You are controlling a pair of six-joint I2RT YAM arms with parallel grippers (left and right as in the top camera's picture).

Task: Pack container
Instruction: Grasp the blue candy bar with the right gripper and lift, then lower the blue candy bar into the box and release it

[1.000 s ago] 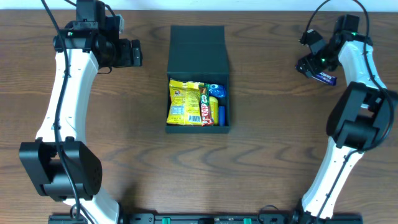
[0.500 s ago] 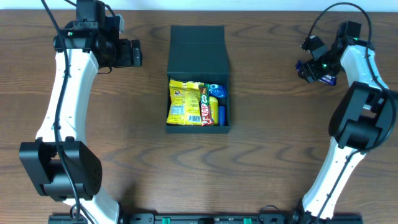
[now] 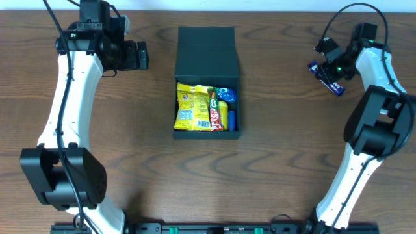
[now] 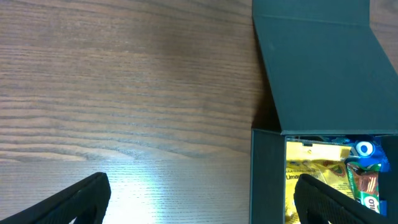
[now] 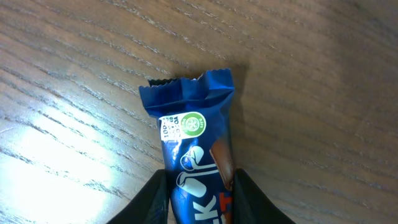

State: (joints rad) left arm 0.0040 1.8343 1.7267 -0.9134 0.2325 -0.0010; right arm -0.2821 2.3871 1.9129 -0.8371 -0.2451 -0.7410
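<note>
The dark teal-black container (image 3: 234, 133) sits at the table's middle, its flap lid (image 3: 207, 52) lying open toward the back. Inside are a yellow packet (image 3: 192, 107), a red bar and other snacks. It also shows in the left wrist view (image 4: 267, 174). My right gripper (image 3: 330, 68) is at the far right, shut on a blue snack bar (image 5: 198, 155) that still lies on the wood. My left gripper (image 3: 142, 55) is open and empty, left of the lid, over bare wood.
Both white arms reach in from the front edge, the left arm (image 3: 62, 117) along the left side and the right arm (image 3: 370, 130) along the right. Bare brown wood (image 3: 292, 162) surrounds the container.
My right gripper has closed on the blue snack bar, which has turned and now slants from back left to front right. The left arm has not moved.
</note>
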